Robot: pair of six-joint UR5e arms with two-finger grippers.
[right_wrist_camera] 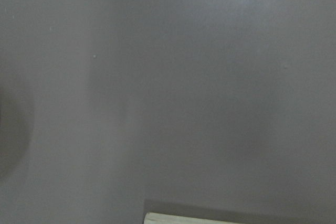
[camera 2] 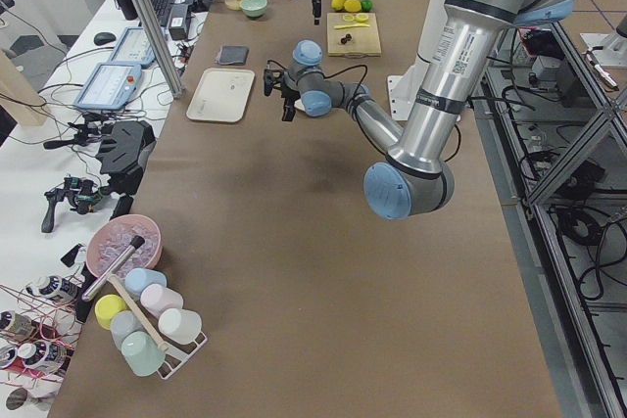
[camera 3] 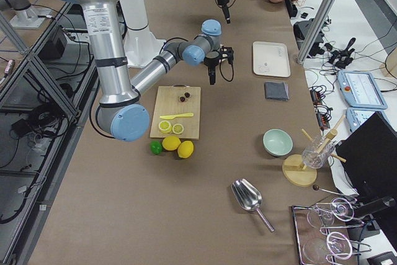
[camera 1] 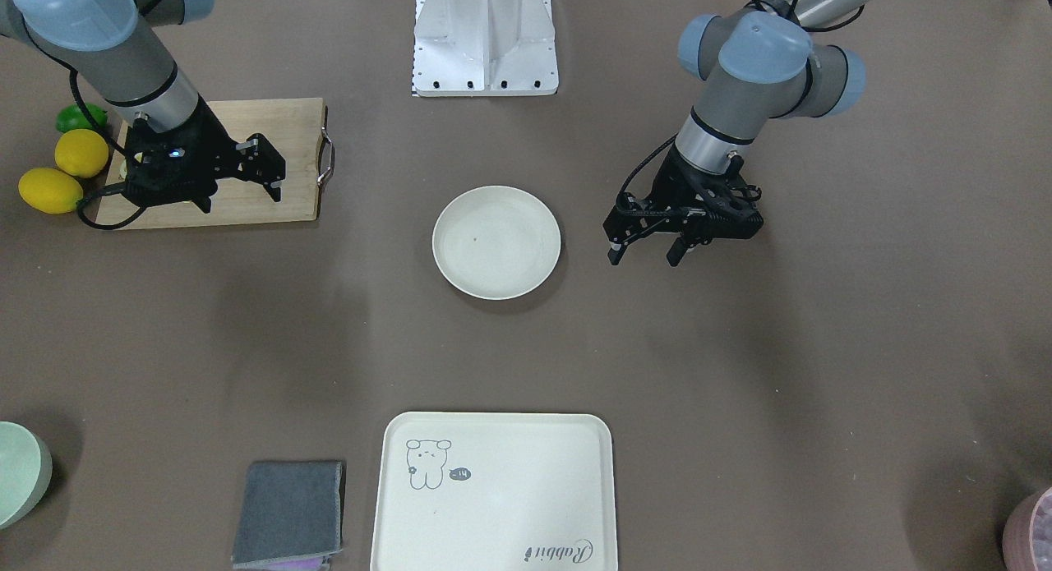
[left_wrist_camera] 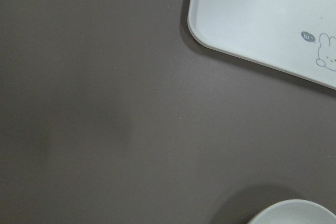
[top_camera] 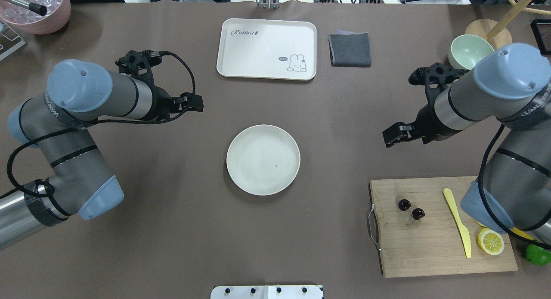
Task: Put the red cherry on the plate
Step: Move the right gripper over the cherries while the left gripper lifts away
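The red cherry [top_camera: 411, 209], two dark glossy balls on thin stems, lies on the far-left part of the wooden cutting board [top_camera: 430, 256]; the exterior right view shows the cherry [camera 3: 185, 97] too. The round off-white plate [top_camera: 263, 160] sits bare at the table's middle. My right gripper [top_camera: 388, 139] hangs open above the table just beyond the board, empty. In the front-facing view the right gripper [camera 1: 241, 195] covers the cherry. My left gripper [camera 1: 643, 255] is open and empty beside the plate [camera 1: 496, 241].
On the board lie a yellow knife [top_camera: 457, 221] and a lemon half [top_camera: 490, 241]; a lime [top_camera: 538, 254] and lemons [camera 1: 80, 152] sit beside it. The rabbit tray [top_camera: 267, 49], grey cloth [top_camera: 350, 49] and green bowl [top_camera: 469, 49] line the far side.
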